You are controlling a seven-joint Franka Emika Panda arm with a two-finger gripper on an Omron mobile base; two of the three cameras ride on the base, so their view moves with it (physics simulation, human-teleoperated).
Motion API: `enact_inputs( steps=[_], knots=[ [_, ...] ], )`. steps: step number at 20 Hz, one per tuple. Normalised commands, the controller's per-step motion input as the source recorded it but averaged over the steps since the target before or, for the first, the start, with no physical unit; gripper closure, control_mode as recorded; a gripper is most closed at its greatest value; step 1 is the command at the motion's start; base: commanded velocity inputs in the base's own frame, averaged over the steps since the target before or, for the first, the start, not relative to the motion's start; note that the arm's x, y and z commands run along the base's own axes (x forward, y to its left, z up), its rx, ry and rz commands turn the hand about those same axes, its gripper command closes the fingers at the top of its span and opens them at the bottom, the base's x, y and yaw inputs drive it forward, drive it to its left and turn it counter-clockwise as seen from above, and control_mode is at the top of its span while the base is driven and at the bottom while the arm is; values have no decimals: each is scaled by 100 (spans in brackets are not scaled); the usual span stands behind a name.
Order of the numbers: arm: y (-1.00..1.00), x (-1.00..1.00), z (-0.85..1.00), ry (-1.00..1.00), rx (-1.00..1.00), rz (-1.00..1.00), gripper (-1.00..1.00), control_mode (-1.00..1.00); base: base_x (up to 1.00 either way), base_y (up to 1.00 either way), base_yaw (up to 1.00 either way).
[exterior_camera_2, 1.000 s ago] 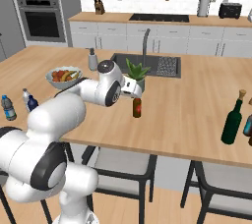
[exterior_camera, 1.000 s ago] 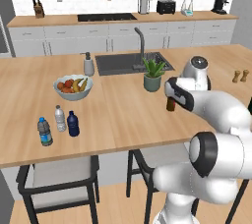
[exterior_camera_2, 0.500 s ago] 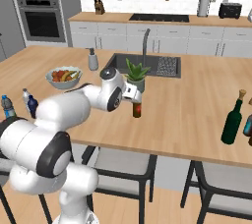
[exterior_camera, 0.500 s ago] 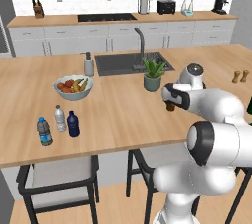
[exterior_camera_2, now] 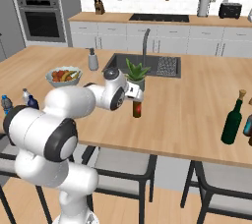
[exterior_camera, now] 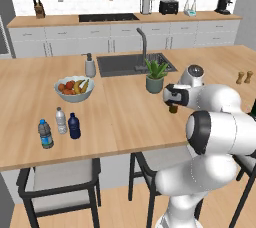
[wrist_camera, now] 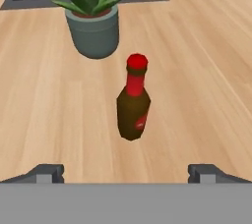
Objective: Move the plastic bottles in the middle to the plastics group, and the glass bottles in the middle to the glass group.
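Observation:
The amber-brown bottle with a red cap (wrist_camera: 133, 105) stands upright on the wooden island, just in front of my gripper (wrist_camera: 127, 174), which is open with its fingertips (wrist_camera: 47, 171) far apart. From the base views the gripper (exterior_camera: 172, 99) (exterior_camera_2: 136, 96) hovers at the top of this bottle (exterior_camera_2: 137, 109). The navy-blue bottle (exterior_camera: 74, 126) stands at the left beside the blue-capped water bottle (exterior_camera: 45, 133) and the greyish white-capped one (exterior_camera: 61, 120). The tall dark green bottle (exterior_camera_2: 232, 120) stands far right by another bottle (exterior_camera_2: 247, 126).
A potted plant (wrist_camera: 93, 31) (exterior_camera: 155, 77) sits just behind the amber bottle, in front of the sink (exterior_camera: 134, 63). A fruit bowl (exterior_camera: 74, 88) and a soap dispenser (exterior_camera: 90, 66) stand to the left, two shakers (exterior_camera: 244, 77) far right.
My arm's elbow has folded in closer to the island. The hand stays by the amber bottle, which stands in the same spot.

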Motion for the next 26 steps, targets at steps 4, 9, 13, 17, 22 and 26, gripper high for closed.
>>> enact_inputs(
  steps=[4,9,13,17,22,26],
  knots=[
    [-16,3,-10,2,0,0,-100,-100,0,0,0],
    [-3,24,-23,1,0,0,-100,-100,0,0,0],
    [0,22,-21,3,0,0,-100,-100,0,0,0],
    [0,10,-28,2,0,0,-100,-100,0,0,0],
    [-3,20,-9,0,0,0,-100,-100,0,0,0],
    [-1,17,-8,0,0,0,-100,-100,0,0,0]
  ],
)
